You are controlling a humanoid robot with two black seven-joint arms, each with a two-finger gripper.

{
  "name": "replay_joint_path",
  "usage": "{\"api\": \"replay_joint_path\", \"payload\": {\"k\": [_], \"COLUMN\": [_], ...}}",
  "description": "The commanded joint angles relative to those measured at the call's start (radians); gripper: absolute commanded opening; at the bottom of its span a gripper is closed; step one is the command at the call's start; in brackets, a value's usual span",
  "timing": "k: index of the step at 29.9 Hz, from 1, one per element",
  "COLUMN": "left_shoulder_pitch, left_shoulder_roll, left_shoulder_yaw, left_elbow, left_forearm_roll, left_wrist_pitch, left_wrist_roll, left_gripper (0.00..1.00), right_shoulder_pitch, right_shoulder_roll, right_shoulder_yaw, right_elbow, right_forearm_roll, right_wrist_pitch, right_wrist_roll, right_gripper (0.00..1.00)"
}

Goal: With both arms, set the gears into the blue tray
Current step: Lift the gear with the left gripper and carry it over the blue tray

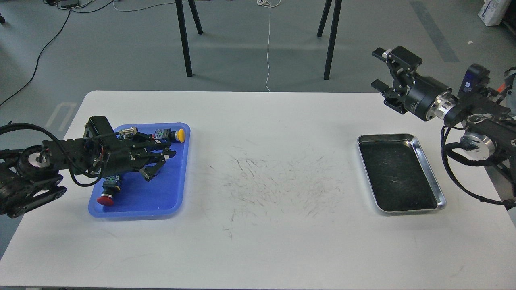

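left gripper [159,163]: low over the blue tray [169,193], fingers nearly closed, nothing seen between them; it points toward the table's middle. left arm [48,169]: comes in from the left edge and lies across the tray's left side. gears: none can be made out in this view; the gripper and arm hide part of the tray floor. blue tray: flat on the left part of the white table [258,249]. in it, a yellow-capped button [180,135] at the far right corner, just beyond the gripper, and a red-capped button [105,199] at the near left, below the arm. right gripper [382,68]: raised beyond the table's far right corner, fingers spread, holding nothing. right arm [475,125]: enters from the right edge. silver tray [441,199]: black-lined, on the table's right part, below the right gripper and well apart from the blue tray.
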Motion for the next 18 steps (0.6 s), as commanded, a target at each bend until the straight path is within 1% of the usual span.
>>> {"api": "replay_joint_path", "payload": {"k": [1, 5, 9, 18], "left_shoulder_pitch": [0.002, 0.002, 0.004, 0.008], "left_shoulder_roll": [-0.001, -0.001, -0.003, -0.008], "left_shoulder_yaw": [0.0, 0.0, 0.0, 0.001], "left_elbow": [0.0, 0.0, 0.0, 0.006], "left_forearm_roll": [0.0, 0.0, 0.0, 0.0], "left_wrist_pitch": [0.0, 0.0, 0.0, 0.0], "left_wrist_roll": [0.0, 0.0, 0.0, 0.0], "left_gripper": [0.16, 0.16, 0.16, 0.17], "right_shoulder_pitch": [-0.068, -0.079, -0.073, -0.062], "right_shoulder_roll": [0.004, 0.004, 0.024, 0.017], "right_shoulder_yaw": [0.072, 0.118, 0.12, 0.125], "right_elbow": [0.021, 0.057, 0.061, 0.086], "right_forearm_roll": [0.0, -0.002, -0.002, -0.002], "right_wrist_pitch": [0.005, 0.013, 0.013, 0.011], "right_wrist_roll": [0.0, 0.0, 0.0, 0.0], "right_gripper": [0.99, 0.99, 0.99, 0.99]}}
